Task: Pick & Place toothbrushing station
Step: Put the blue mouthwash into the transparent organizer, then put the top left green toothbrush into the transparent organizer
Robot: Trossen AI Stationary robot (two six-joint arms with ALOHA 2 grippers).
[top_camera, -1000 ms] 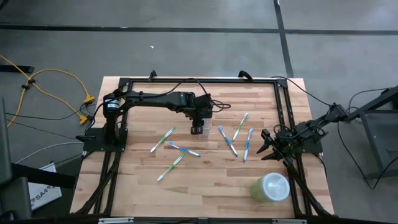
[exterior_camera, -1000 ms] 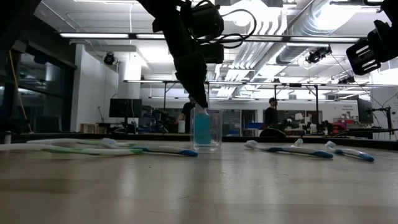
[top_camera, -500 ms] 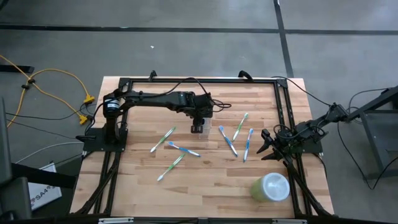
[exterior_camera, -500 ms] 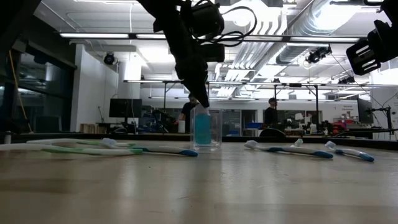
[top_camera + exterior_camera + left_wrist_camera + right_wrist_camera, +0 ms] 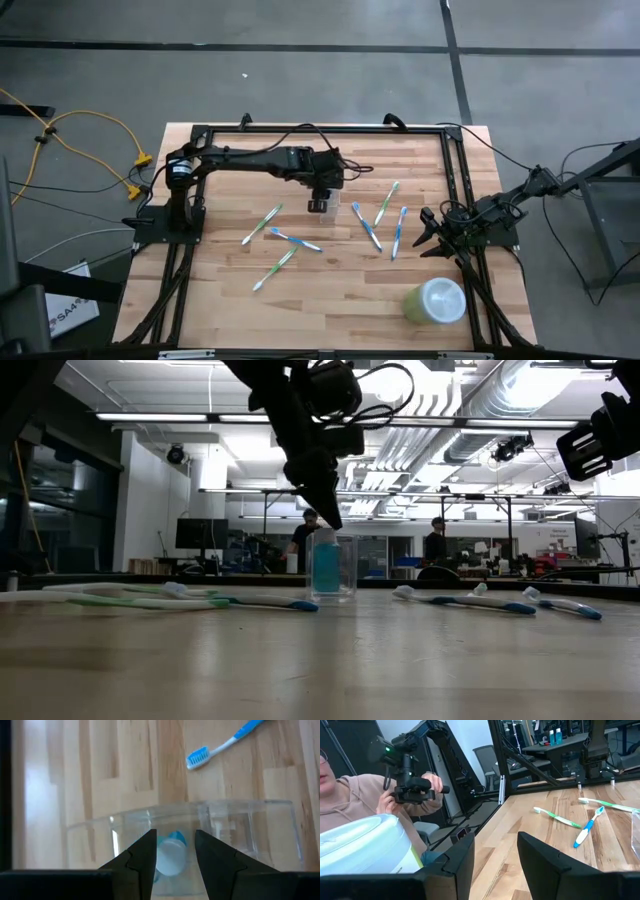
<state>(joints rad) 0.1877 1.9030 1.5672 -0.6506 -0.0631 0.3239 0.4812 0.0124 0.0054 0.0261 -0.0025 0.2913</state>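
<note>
The small clear plastic cup (image 5: pixel 331 208) stands upright on the wooden table, near the middle. A blue tube with a white cap (image 5: pixel 170 857) stands inside it and shows blue in the low view (image 5: pixel 325 565). My left gripper (image 5: pixel 175 855) is open and points down just above the cup's rim (image 5: pixel 335 523), with the tube's cap below the gap between its fingers. Several blue and green toothbrushes lie flat on the table, some left of the cup (image 5: pixel 296 240) and some right of it (image 5: pixel 366 225). My right gripper (image 5: pixel 428 233) waits open and empty at the table's right edge.
A larger pale green round container (image 5: pixel 437 300) stands at the near right corner, close to my right gripper. A black frame (image 5: pixel 320 130) runs around the table's edges. A person holding a device (image 5: pixel 410 785) sits beyond the table in the right wrist view.
My left gripper has risen a little from the top of the tube and shifted slightly toward the table's far edge. The tube and the cup stay where they were.
</note>
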